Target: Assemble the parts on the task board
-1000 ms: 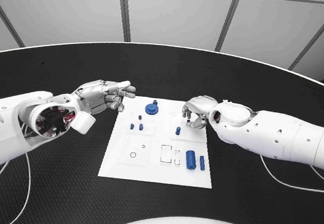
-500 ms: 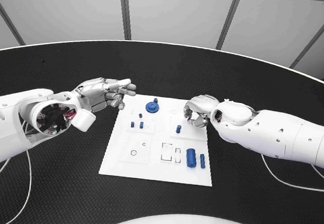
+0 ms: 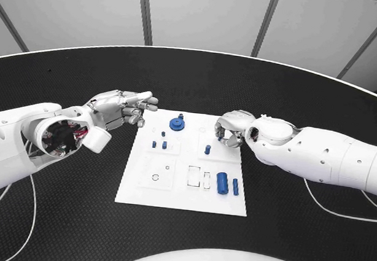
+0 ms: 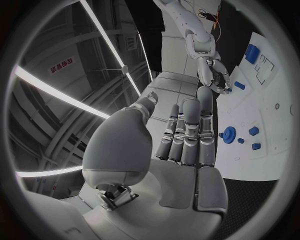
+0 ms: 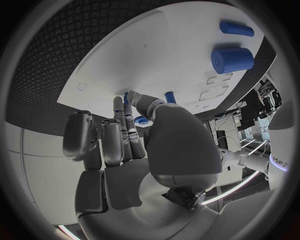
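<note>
The white task board (image 3: 170, 193) lies in the middle of the table. At its far edge a blue gear (image 3: 177, 126) sits on a peg. Small blue pegs (image 3: 159, 145) stand left of centre, and one more peg (image 3: 207, 150) stands to their right. A thick blue cylinder (image 3: 222, 184) and a thin one (image 3: 235, 186) lie near the right edge. My left hand (image 3: 124, 109) hovers by the board's far left corner, fingers spread, holding nothing. My right hand (image 3: 230, 129) hangs over the far right corner with fingers loosely bent, and a small blue peg is between its fingertips.
Black table (image 3: 74, 219) surrounds the board, with free room on every side. White cables (image 3: 324, 207) trail on the table behind my right arm. The left wrist view shows the gear (image 4: 229, 134) just beyond my left fingertips (image 4: 190, 107).
My right hand has barely moved and is still over the board's far right corner. The left hand has barely shifted. The parts on the board lie as before.
</note>
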Robot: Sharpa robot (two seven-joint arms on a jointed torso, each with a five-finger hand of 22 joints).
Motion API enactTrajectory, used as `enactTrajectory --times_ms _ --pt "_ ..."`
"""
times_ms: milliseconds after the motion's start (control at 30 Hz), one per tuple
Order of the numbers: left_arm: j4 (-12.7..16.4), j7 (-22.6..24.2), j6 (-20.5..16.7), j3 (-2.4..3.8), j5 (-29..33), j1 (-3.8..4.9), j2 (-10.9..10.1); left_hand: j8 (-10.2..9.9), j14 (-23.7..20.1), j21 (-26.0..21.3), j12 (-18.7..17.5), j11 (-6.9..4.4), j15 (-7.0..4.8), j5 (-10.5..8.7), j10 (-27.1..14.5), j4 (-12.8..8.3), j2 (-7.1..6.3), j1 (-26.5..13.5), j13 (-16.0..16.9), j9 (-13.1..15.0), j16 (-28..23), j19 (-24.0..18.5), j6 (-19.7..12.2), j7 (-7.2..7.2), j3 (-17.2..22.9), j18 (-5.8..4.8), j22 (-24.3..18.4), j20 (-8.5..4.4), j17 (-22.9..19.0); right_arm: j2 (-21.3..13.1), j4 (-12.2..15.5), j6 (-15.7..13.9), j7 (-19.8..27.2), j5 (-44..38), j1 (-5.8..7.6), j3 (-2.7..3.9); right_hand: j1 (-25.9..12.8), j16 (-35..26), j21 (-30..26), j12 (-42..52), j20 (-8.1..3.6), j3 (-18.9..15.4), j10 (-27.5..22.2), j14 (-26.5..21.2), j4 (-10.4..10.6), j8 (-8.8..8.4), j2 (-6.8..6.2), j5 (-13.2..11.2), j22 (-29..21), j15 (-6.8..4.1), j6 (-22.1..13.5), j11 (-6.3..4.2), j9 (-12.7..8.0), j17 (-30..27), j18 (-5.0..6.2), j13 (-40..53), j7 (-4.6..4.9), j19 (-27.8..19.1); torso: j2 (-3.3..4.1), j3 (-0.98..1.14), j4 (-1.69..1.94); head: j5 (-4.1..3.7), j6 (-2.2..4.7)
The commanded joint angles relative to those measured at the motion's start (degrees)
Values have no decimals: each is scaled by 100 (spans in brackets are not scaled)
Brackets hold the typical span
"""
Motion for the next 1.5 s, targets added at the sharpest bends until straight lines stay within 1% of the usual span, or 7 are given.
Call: enactTrajectory --times_ms 33,600,867,967,1133,1300,1500 --pt "1 -1 -3 0 0 0 -1 28 -58 -27 28 14 -2 -24 -34 -4 -22 57 8 7 35 38 -39 17 -38 33 -5 -10 -10 10 -13 -13 13 0 -3 0 0 18 21 -38 -27 24 15 294 -25 26 28 21 135 -43 38 5 9 71 -24 -11 13 40 3 3 -3 0 -7" --pt "-6 -15 -10 0 0 0 6 27 -60 -30 30 16 -1 -23 -41 -6 -16 81 8 6 35 39 -45 20 -44 33 -7 -10 -12 47 -23 67 68 1 -9 0 -31 15 24 -64 -29 13 16 293 -38 13 -2 13 141 -37 36 12 8 66 -26 -29 19 41 2 0 -7 4 -33" --pt "-6 -25 -13 0 0 0 11 23 -64 -34 29 22 1 -24 -52 -5 -17 92 6 4 34 39 -55 28 -56 32 -9 -9 -14 57 -63 206 91 42 -12 0 -24 21 49 -79 -34 54 87 295 -64 39 74 33 165 -47 117 -6 29 70 -32 -49 3 48 1 1 -2 5 -56" --pt "-8 -26 -10 0 0 1 15 23 -64 -34 29 22 1 -24 -52 -5 -17 92 6 4 34 39 -55 28 -56 32 -9 -9 -14 66 -79 221 105 62 -19 0 -14 37 77 -91 -38 81 149 299 -91 62 138 40 190 -59 174 -15 49 84 -39 -63 -2 57 -1 3 -3 10 -56" --pt "-19 -26 -5 0 0 0 25 21 -66 -36 28 24 3 -24 -57 -3 -16 97 6 3 33 38 -61 32 -61 32 -10 -8 -15 69 -81 69 142 75 -32 0 -11 41 111 -108 -37 129 257 300 -124 94 235 45 221 -79 239 -28 85 84 -47 -76 -8 70 -11 1 -11 8 -55" --pt "-34 -28 1 0 0 0 36 21 -66 -36 28 24 3 -24 -57 -3 -16 97 6 3 33 38 -61 32 -61 32 -10 -8 -15 32 -44 -218 179 80 -40 1 -23 44 122 -113 -36 142 305 300 -134 110 253 46 232 -85 265 -34 102 86 -49 -77 -8 75 -9 1 -14 -1 -41" --pt "-52 -31 8 0 0 0 45 21 -66 -36 28 24 3 -24 -57 -3 -16 97 6 3 33 38 -61 32 -61 32 -10 -8 -15 -40 21 -410 178 81 -42 2 -55 36 124 -123 -37 132 338 297 -137 124 241 38 235 -91 286 -39 118 75 -48 -81 -12 76 -10 -3 -13 -1 -26"
